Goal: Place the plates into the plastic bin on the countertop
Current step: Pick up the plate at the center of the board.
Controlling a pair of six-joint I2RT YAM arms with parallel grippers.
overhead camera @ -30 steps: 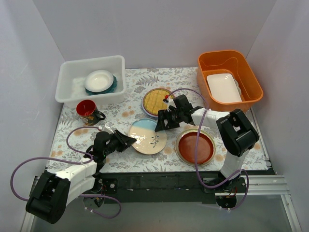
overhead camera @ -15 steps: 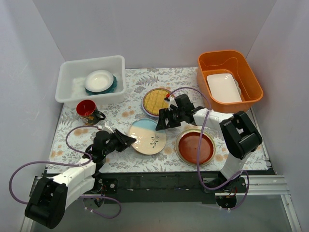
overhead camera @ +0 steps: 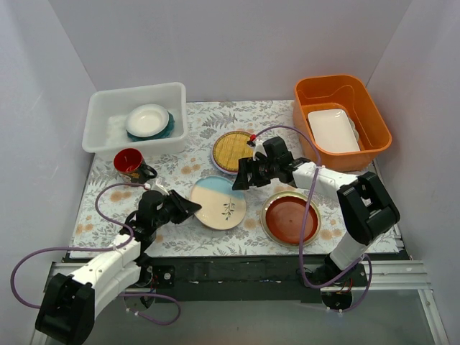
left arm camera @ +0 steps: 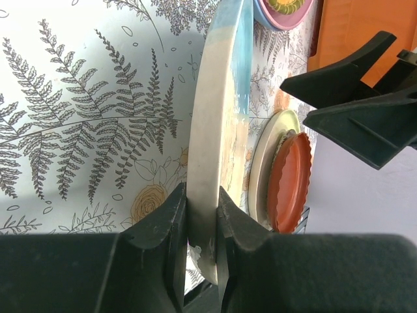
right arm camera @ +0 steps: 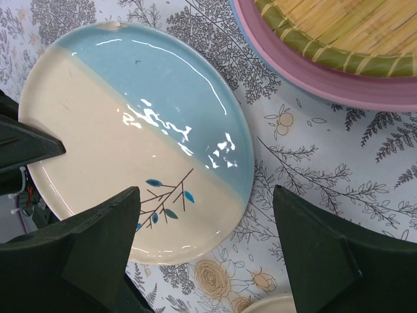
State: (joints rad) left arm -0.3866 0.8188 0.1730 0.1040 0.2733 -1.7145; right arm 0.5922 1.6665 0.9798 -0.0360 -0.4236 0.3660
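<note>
The left end effector point(overhead camera: 188, 209) is clamped on the near-left rim of the cream-and-blue plate point(overhead camera: 219, 203); in the left wrist view its two fingers point(left arm camera: 174, 215) press the rim from both sides. The plate reaches away from it toward the right arm. Whether the plate rests on the table point(overhead camera: 280, 118) or is raised off it, I cannot tell.

The right end effector point(overhead camera: 240, 180) hangs over the far-right edge of the same plate with its jaws spread wide, gripping nothing. Just behind it lies the woven-bamboo plate point(overhead camera: 233, 149), stacked on a pink-rimmed one. To its right and nearer the arm bases sits the red-brown plate point(overhead camera: 290, 218), on a pale plate whose rim shows around it.

The plastic bin point(overhead camera: 136, 90) stands well beyond the left end effector, at the far left of the table, holding a white plate point(overhead camera: 147, 119) on a teal one. A red mug point(overhead camera: 129, 161) stands between the bin and that end effector.
</note>
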